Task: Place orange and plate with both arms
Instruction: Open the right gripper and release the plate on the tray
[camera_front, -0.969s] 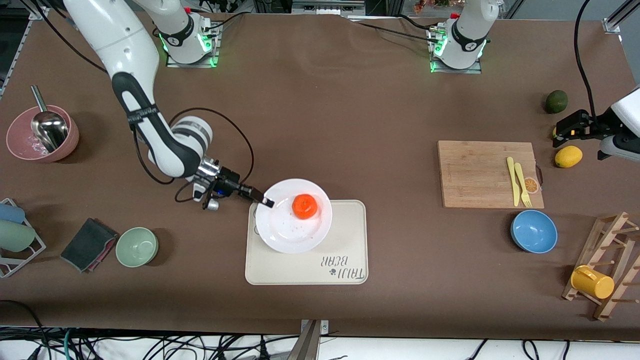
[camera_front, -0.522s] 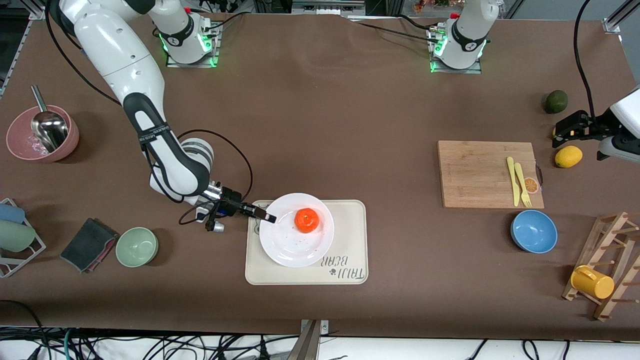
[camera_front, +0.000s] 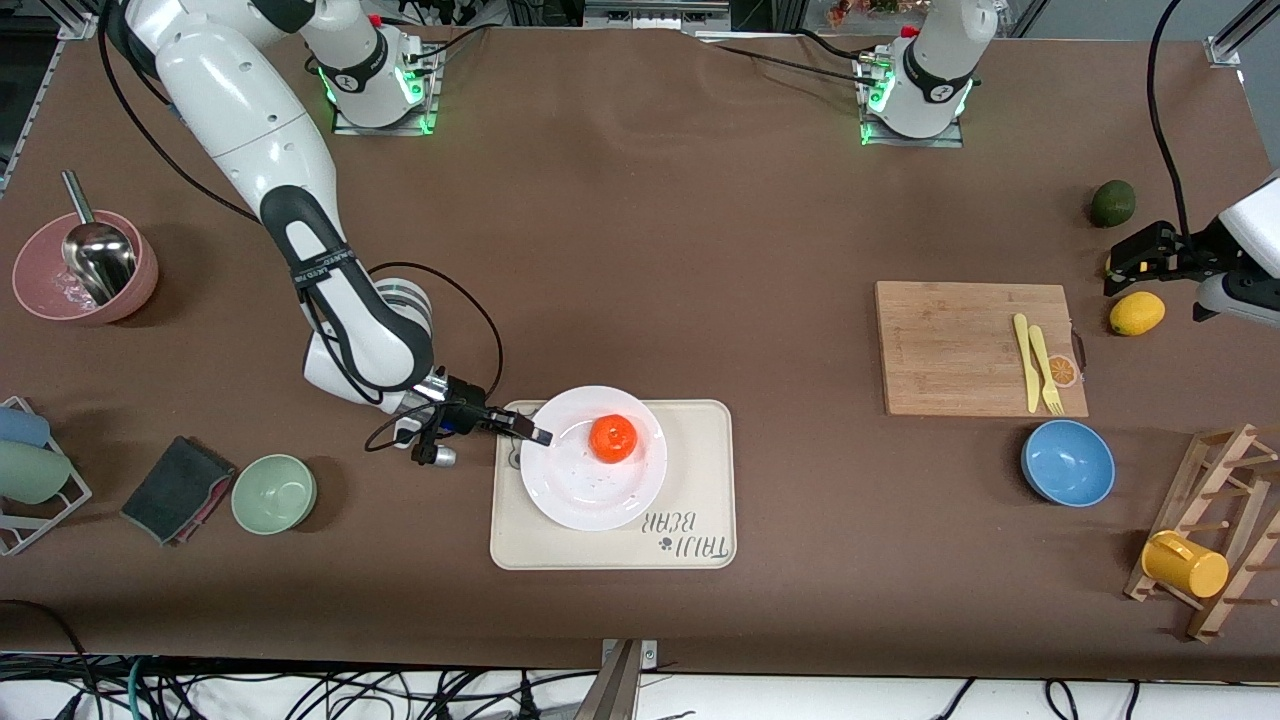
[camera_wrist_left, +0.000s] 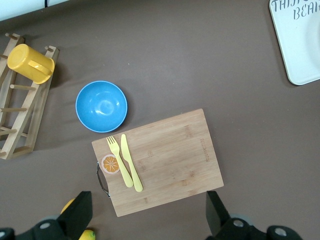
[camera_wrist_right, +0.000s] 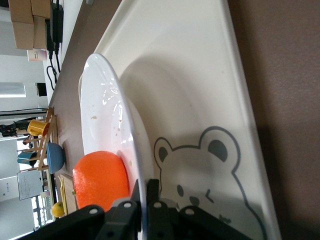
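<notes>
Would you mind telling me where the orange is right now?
In the front view, the orange sits on the white plate, over the beige bear-print tray, with the right end effector gripping the plate's rim.

Front camera high, faces robots; left wrist looks down from height (both show cutting board (camera_front: 975, 347)); right wrist close, skimming tray (camera_wrist_right: 200, 100).

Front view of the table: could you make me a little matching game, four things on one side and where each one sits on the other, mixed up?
Things:
1. orange
2. plate
3. yellow fork
4. yellow mug

Places:
A. on the wooden cutting board
B. on the wooden rack
C. on the beige tray, its rim pinched by the right pincer
D. on the white dish

Pairs: 1-D, 2-C, 3-A, 4-B
</notes>
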